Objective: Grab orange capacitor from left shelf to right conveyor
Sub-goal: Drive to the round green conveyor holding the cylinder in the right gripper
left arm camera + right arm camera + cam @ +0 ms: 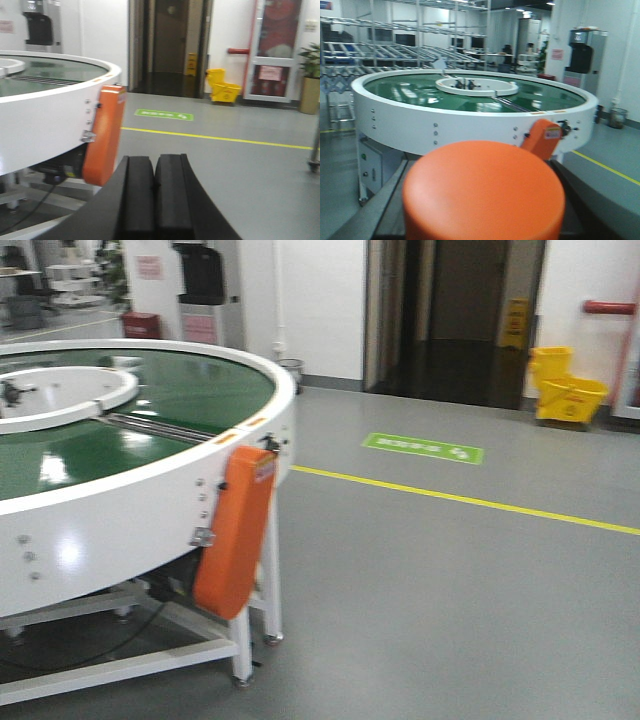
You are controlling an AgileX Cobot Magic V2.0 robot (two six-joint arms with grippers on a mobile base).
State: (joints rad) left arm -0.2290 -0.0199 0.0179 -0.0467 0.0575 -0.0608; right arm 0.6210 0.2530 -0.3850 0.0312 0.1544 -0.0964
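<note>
Two black fingers [137, 200] of the left gripper [154, 195] are pressing together with nothing between them. The right gripper [482, 217] is clasping the orange capacitor [483, 182], which is hanging near the right conveyor [445, 121], outside its white rim.

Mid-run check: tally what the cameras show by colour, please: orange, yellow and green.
Orange: 2, orange capacitor, side cover.
Yellow: 3, mop bucket, caution sign, floor line.
Green: 3, conveyor belt, floor marking, potted plants.
Total: 8
</note>
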